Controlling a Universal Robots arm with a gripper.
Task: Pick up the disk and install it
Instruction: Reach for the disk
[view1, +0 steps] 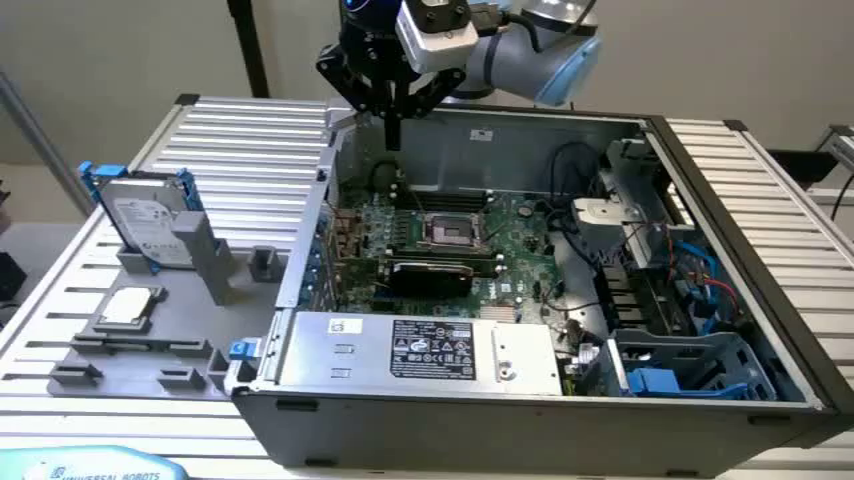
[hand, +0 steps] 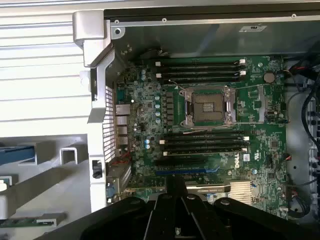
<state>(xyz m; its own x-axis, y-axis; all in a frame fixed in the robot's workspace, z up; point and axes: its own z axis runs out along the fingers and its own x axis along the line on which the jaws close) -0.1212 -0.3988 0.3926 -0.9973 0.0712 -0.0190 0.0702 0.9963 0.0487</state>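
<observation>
The open computer case (view1: 534, 135) takes most of the bench (view1: 240, 130), with free ribbed surface on the exterior view's left. The jaws hang pressed together, empty, over the motherboard (view1: 514, 230) near the case's far wall. The disk (view1: 144, 225) stands upright in a grey holder (view1: 200, 265) outside the case, well apart, the side wall between.

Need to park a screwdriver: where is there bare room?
The slatted table is bare between the disk and the computer case, and beside the case at the exterior view's right. Crowded: the grey fixture and inside the case.
</observation>
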